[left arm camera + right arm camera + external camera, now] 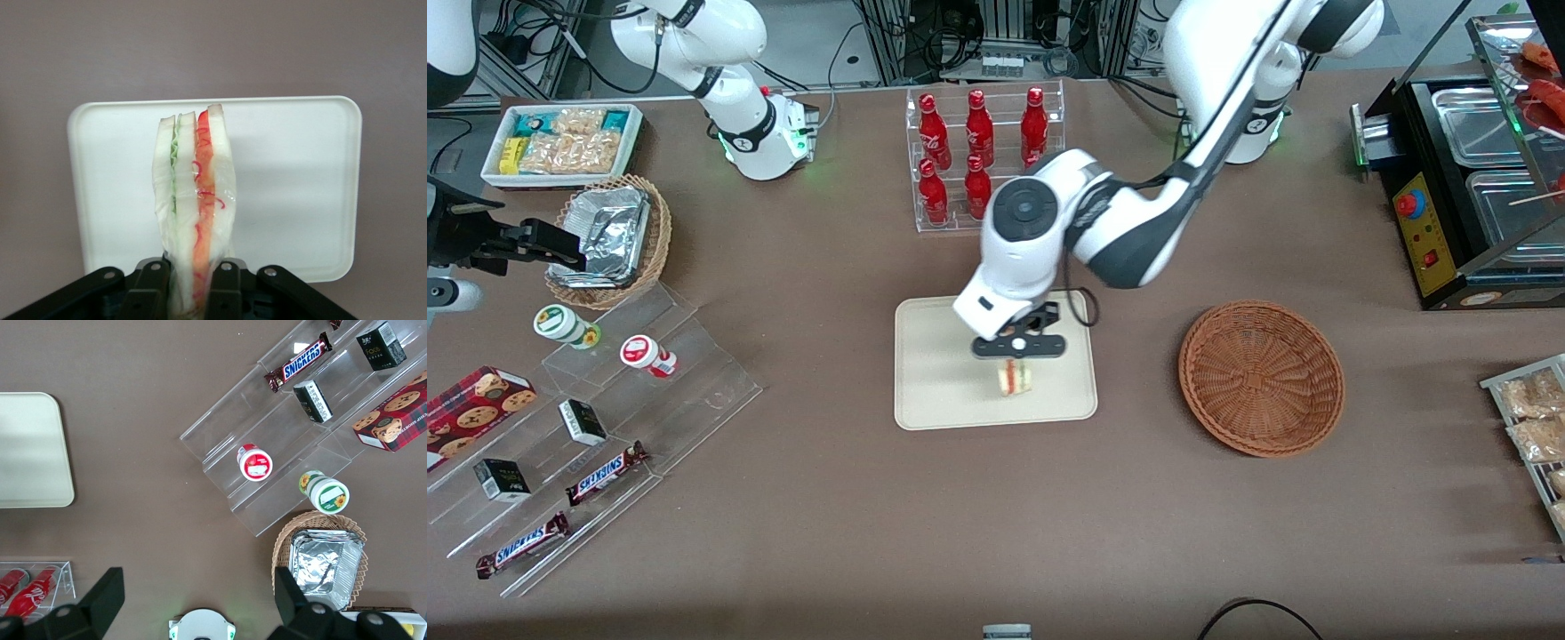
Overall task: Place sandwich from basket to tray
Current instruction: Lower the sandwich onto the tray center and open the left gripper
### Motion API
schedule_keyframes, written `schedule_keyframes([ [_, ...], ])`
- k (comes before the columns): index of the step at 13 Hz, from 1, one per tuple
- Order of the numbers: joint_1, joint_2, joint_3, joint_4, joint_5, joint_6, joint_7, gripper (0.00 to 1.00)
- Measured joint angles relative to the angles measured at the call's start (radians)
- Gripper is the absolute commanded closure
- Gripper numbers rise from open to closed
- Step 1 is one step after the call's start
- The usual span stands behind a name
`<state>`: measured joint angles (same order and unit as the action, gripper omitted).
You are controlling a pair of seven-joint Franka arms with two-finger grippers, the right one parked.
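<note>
White glossy arm (1138, 222), dark grey joint bands, round grey cap on the wrist. Thin black cable looped at the wrist's 4 o'clock. Black gripper (1017, 358), silver screws on its black fingers (150, 293).

Brown table (1049, 516) with tray (934, 373), basket (1261, 378), bottle rack (983, 160).

The gripper (1017, 358) hangs above the tray (934, 373), clamped on the sandwich (1015, 377). The tray surface around the sandwich is bare (all sides open). Open table separates the tray from the basket (1261, 378). The bottle rack (983, 156) stands farther from the front camera, apart from the tray.
</note>
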<state>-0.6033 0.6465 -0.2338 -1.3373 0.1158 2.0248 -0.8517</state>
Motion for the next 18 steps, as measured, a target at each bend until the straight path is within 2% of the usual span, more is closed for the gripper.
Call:
schedule_keyframes([
  [7,-0.076,0.146,0.001,0.012,0.126,0.097,-0.089,1.0],
  [10,-0.089,0.192,0.001,0.012,0.137,0.134,-0.095,1.0],
  [11,-0.093,0.205,0.001,0.012,0.138,0.139,-0.095,0.88],
  [12,-0.096,0.212,0.001,0.012,0.138,0.143,-0.095,0.31],
  [13,-0.097,0.212,0.002,0.014,0.139,0.144,-0.096,0.0],
  [18,-0.095,0.204,0.004,0.04,0.139,0.144,-0.104,0.0],
])
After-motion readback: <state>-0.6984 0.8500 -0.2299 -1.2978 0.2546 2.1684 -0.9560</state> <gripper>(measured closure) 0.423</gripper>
